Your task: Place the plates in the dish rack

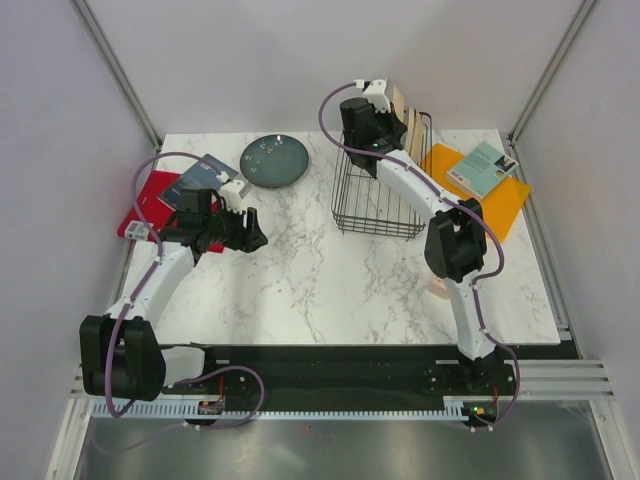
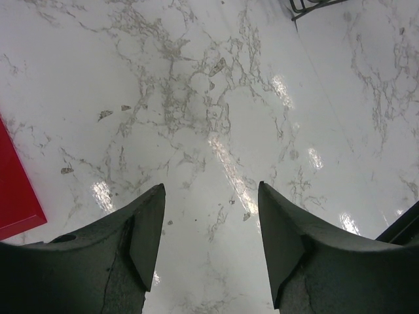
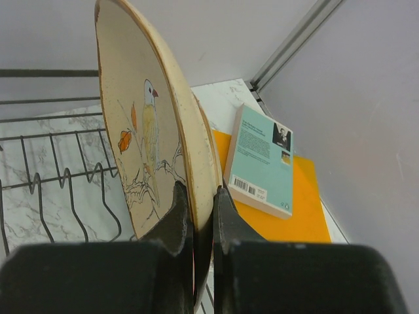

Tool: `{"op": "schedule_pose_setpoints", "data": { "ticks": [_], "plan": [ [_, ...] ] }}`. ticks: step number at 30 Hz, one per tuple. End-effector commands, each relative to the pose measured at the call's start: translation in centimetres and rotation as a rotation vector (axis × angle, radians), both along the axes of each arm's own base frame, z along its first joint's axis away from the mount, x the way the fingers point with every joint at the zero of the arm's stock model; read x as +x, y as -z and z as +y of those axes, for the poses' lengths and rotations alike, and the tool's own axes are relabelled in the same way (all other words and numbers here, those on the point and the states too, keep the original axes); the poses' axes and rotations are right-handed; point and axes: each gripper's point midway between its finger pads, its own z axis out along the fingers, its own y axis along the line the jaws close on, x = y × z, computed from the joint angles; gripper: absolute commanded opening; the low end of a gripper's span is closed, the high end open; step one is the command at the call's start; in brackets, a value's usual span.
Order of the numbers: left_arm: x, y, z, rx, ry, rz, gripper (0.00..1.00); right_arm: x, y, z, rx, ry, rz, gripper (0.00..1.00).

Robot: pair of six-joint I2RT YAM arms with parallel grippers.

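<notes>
Plates go into the rack on edge, one per slot; the step in hand appears to be seating a cream one.

Nearest, on the left, the left gripper [image 2: 209, 196] hovers over the glossy, grey-veined marble table [image 1: 320, 290]. Its jaws are spread with nothing between them, just beside a red book [image 2: 16, 190].

Farther back, right of centre, stands the dish rack [image 1: 375, 205]: black wire, rectangular, with upright looped prongs. At its far end the right gripper [image 3: 201, 196] pinches the bird plate [image 3: 150, 131] by its rim, on edge. This plate is round, cream and glazed, painted with a bird on a branch. Whether its lower edge is seated cannot be told.

Judged next move: lower the plate straight between two prongs, then release.

Far left of the rack, the teal plate [image 1: 274, 160] lies flat on the table, speckled and not yet loaded. To the rack's right, a pale teal book [image 3: 262, 163] rests on a flat orange board [image 3: 288, 222].
</notes>
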Motion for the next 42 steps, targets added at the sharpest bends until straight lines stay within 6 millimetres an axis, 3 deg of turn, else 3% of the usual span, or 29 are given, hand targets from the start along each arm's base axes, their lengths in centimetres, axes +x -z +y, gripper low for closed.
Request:
{"op": "schedule_pose_setpoints", "data": {
  "ticks": [1, 6, 13, 21, 29, 39, 42],
  "plan": [
    [-0.5, 0.2, -0.3, -0.018, 0.005, 0.007, 0.65, 0.3, -5.5, -1.6, 0.073, 0.085, -0.185, 0.00],
    [-0.6, 0.5, -0.3, -0.016, 0.002, 0.017, 0.65, 0.7, -3.7, -2.0, 0.057, 0.094, -0.151, 0.00],
    [-0.5, 0.5, -0.4, -0.027, -0.009, 0.040, 0.65, 2.4, 0.1, -1.0, 0.065, 0.052, -0.099, 0.00],
    [-0.2, 0.1, -0.3, -0.027, -0.017, 0.040, 0.65, 3.0, 4.1, -0.6, 0.029, 0.043, -0.015, 0.00],
    [2.5, -1.3, 0.1, 0.000, -0.045, -0.007, 0.65, 2.1, 4.5, 0.4, 0.050, 0.021, -0.003, 0.00],
    [1.2, -0.7, 0.1, -0.014, -0.048, -0.008, 0.65, 1.3, 2.7, 2.5, 0.075, -0.041, -0.017, 0.00],
    [0.9, -0.5, 0.0, -0.016, -0.045, -0.006, 0.65, 1.2, 3.3, 2.4, 0.058, -0.041, 0.002, 0.00]
  ]
}}
